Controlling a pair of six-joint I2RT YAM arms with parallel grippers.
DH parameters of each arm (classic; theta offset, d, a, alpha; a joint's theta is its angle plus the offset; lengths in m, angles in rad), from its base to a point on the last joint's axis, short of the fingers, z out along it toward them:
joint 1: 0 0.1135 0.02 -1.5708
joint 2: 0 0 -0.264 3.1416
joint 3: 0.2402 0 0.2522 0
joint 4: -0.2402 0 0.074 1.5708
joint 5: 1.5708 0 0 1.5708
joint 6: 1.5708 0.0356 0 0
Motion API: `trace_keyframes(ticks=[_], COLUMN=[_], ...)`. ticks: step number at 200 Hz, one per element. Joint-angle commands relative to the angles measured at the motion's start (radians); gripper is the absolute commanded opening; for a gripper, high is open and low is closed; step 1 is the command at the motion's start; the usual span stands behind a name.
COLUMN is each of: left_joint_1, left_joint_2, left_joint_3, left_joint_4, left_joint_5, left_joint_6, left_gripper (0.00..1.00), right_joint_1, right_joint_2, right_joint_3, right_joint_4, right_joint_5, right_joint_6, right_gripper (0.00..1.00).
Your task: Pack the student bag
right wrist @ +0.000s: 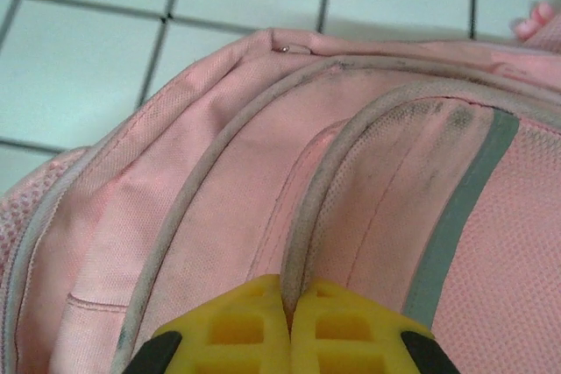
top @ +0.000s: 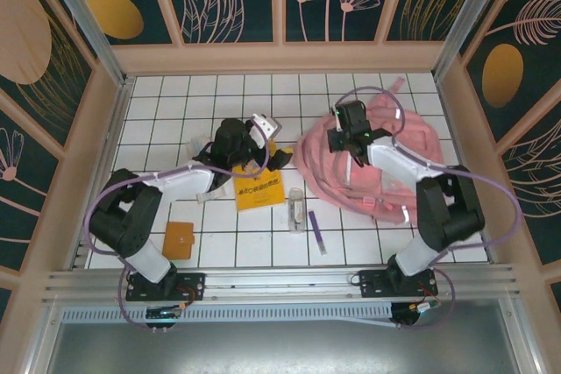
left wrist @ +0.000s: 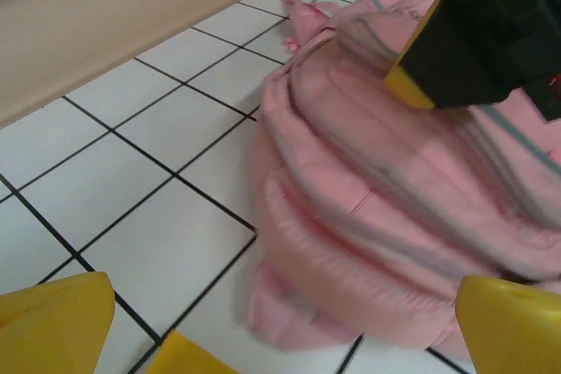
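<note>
Right fingertips: yellow ribbed plastic, pressed flat together at the bottom of your right wrist view.
Right gripper: closed. A grey piped seam runs straight into the line where the pads meet, so you appear to have a pinch of that ridge and nothing more.
Student bag: pink woven fabric, slumped on the white tiled table at centre-right, under your right arm.
Handling: soft and floppy, and probably light while unfilled. A pinch will likely lift cloth rather than the whole bag, and the body should sag and fold as you pull.
Where to hold: the corded piping or a zip edge gives you a firm ridge. The flat panels would likely slide out from between the pads.
Surface: two raised piped arcs, scuffed grey, with a smooth grey-green strip beside them and a fine mesh weave further right.
Left gripper: spread wide with nothing between the tips, well above the tiles and facing the bag's rounded front pocket.
Loose items: a yellow booklet, an orange case and a purple pen lie on the tiles left of the bag.
</note>
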Motion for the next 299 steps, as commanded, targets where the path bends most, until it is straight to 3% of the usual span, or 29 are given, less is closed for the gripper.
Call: trace_keyframes(ticks=[1, 40, 62, 97, 121, 144, 158, 183, 212, 225, 247, 265, 272, 299], left_joint_1=[-0.001, -0.001, 0.000, -0.001, -0.002, 0.000, -0.001, -0.001, -0.001, -0.001, 0.000, 0.001, 0.002, 0.002], left_joint_2=[0.052, 0.200, 0.247, 0.294, 0.339, 0.367, 0.373, 0.409, 0.436, 0.429, 0.444, 0.463, 0.467, 0.444], left_joint_3=[0.119, 0.319, 0.392, 0.477, 0.518, 0.541, 0.546, 0.588, 0.646, 0.640, 0.644, 0.648, 0.650, 0.632], left_joint_4=[-0.099, -0.311, -0.419, -0.532, -0.602, -0.645, -0.636, -0.624, -0.655, -0.642, -0.652, -0.652, -0.651, -0.595], left_joint_5=[-0.038, -0.135, -0.123, -0.027, -0.058, -0.092, -0.091, -0.077, -0.141, -0.151, -0.174, -0.151, -0.150, -0.136], left_joint_6=[-0.085, -0.198, -0.261, -0.317, -0.370, -0.405, -0.425, -0.431, -0.510, -0.513, -0.522, -0.514, -0.505, -0.473], left_gripper=[0.99, 0.99, 0.99, 0.99, 0.99, 0.99, 0.99, 0.97, 0.94, 0.94, 0.94, 0.94, 0.94, 0.95], right_joint_1=[-0.003, -0.013, -0.061, -0.148, -0.158, -0.126, -0.055, 0.030, 0.026, 0.010, -0.022, -0.037, -0.037, -0.025], right_joint_2=[0.080, 0.113, 0.020, -0.131, -0.211, -0.194, -0.123, 0.002, 0.121, 0.163, 0.208, 0.217, 0.210, 0.173], right_joint_3=[0.122, 0.199, 0.145, 0.047, -0.051, -0.056, 0.002, 0.055, 0.096, 0.127, 0.182, 0.208, 0.204, 0.159], right_joint_4=[0.185, 0.116, 0.051, -0.157, -0.235, -0.258, -0.279, -0.212, -0.107, -0.074, -0.032, 0.020, 0.051, 0.133], right_joint_5=[-0.036, 0.000, -0.103, -0.167, -0.209, -0.387, -0.341, -0.142, 0.096, 0.126, 0.054, -0.021, -0.081, -0.288], right_joint_6=[-0.079, -0.023, 0.048, 0.231, 0.296, 0.247, 0.206, 0.158, 0.088, 0.041, -0.013, -0.088, -0.145, -0.433], right_gripper=[0.00, 0.33, 0.49, 0.50, 0.50, 0.57, 0.60, 0.61, 0.57, 0.47, 0.18, 0.04, 0.00, 0.00])
